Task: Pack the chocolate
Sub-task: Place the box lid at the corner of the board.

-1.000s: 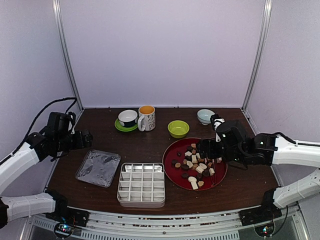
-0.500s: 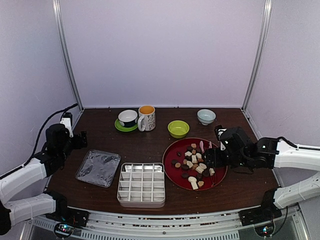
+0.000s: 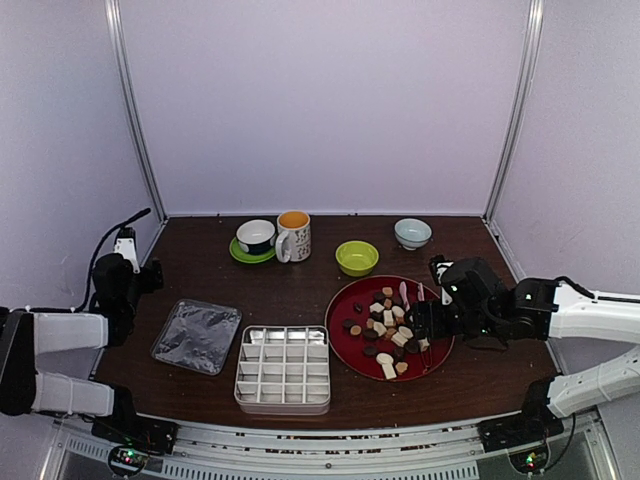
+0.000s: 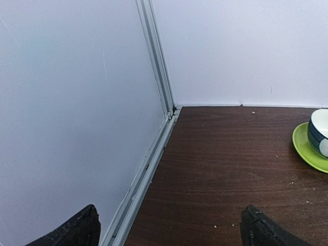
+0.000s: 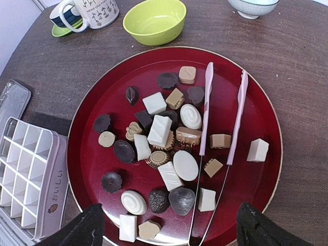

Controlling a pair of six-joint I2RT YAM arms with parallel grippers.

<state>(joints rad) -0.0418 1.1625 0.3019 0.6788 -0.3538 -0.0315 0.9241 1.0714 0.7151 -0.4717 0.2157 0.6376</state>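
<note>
Several dark, tan and cream chocolate pieces (image 5: 166,130) lie on a round red plate (image 5: 95,159), also seen in the top view (image 3: 345,305). Pink tongs (image 5: 233,128) lie on the plate's right side. My right gripper (image 5: 169,230) is open and empty, hovering above the plate's near edge; in the top view it is over the plate's right part (image 3: 425,318). A white divided tray (image 3: 283,367) sits left of the plate, its cells empty. My left gripper (image 4: 171,228) is open and empty over bare table at the far left.
A clear lid (image 3: 197,335) lies left of the tray. At the back stand a cup on a green saucer (image 3: 256,238), a mug (image 3: 293,235), a green bowl (image 3: 357,257) and a small white bowl (image 3: 412,232). Booth walls close in on both sides.
My left arm has drawn back toward the left wall and lowered. My right gripper has shifted slightly down and toward the near side over the plate.
</note>
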